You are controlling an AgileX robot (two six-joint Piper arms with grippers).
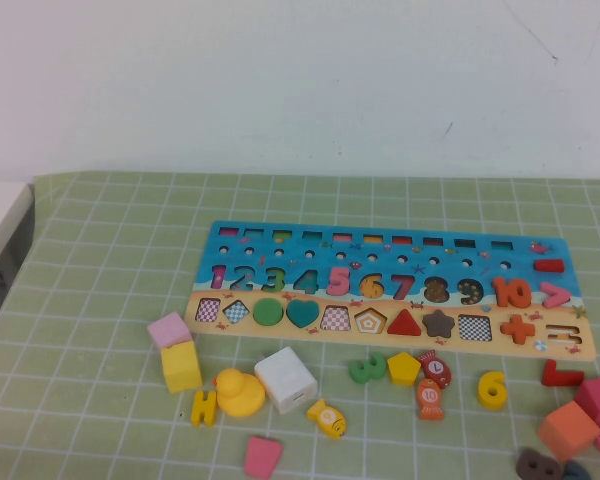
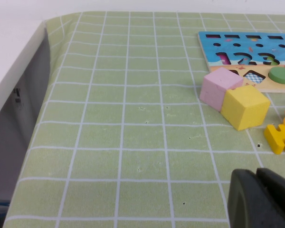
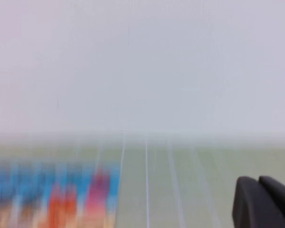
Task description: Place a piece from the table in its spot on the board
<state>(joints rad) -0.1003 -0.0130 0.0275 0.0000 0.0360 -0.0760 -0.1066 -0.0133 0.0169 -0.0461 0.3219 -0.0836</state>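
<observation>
The yellow numeral 6 (image 1: 492, 389) lies flat on the green checked cloth, in front of the right part of the board (image 1: 380, 240). The board lies flat mid-table, with a blue upper band and a sandy lower band; its 6 cut-out (image 1: 372, 287) stands between the 5 and the 7. Neither arm shows in the high view. My left gripper (image 2: 257, 199) is shut and empty, well above table height, in front of the area the high view shows. My right gripper (image 3: 259, 202) is shut and empty, in a blurred view of the cloth and the board's end.
In front of the board lie a pink cube (image 1: 168, 329), a yellow cube (image 1: 181, 367), a yellow duck (image 1: 241, 392), a white cube (image 1: 285, 379), a green 3 (image 1: 367, 367) and a yellow pentagon (image 1: 403, 368). An orange block (image 1: 568, 431) lies at the front right. The table's left edge (image 1: 5, 240) drops off.
</observation>
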